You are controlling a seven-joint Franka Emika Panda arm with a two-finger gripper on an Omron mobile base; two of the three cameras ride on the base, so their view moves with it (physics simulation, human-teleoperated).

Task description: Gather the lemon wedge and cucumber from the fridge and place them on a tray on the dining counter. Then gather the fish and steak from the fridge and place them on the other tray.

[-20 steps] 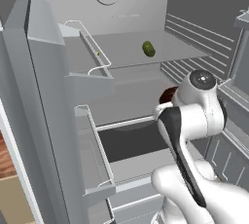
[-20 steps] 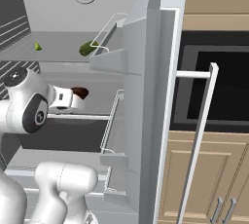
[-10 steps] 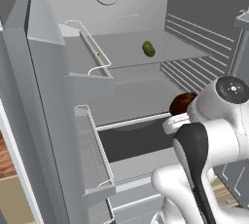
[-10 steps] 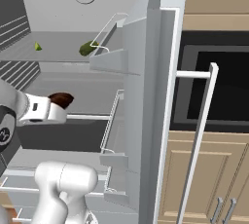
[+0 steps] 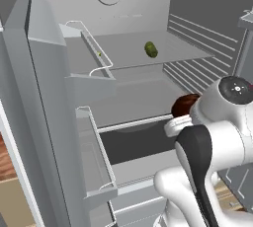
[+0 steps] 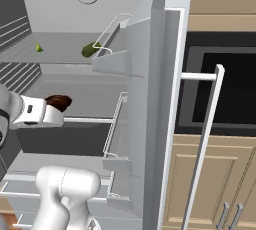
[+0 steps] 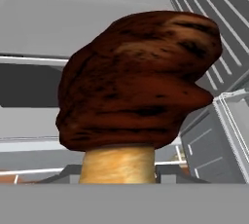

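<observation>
The fridge stands open in front of me, its door swung out on the right. My gripper is shut on the steak, a dark reddish-brown slab held at the front edge of the middle shelf. The steak pokes out past the white hand, and looms close up in the hand view. A stubby green cucumber lies on the upper shelf. The tiny yellow lemon wedge sits further along that shelf. The fish, both trays and the dining counter are out of view.
Wire-railed door bins jut out on the left, and more hang on the right door. A dark open compartment lies below the steak. Right of the fridge are a black oven and wooden cabinets.
The hand has drawn back out of the fridge toward me with the steak still in it. The arm's upper joint swung right and forward. The cucumber and lemon wedge stayed put.
</observation>
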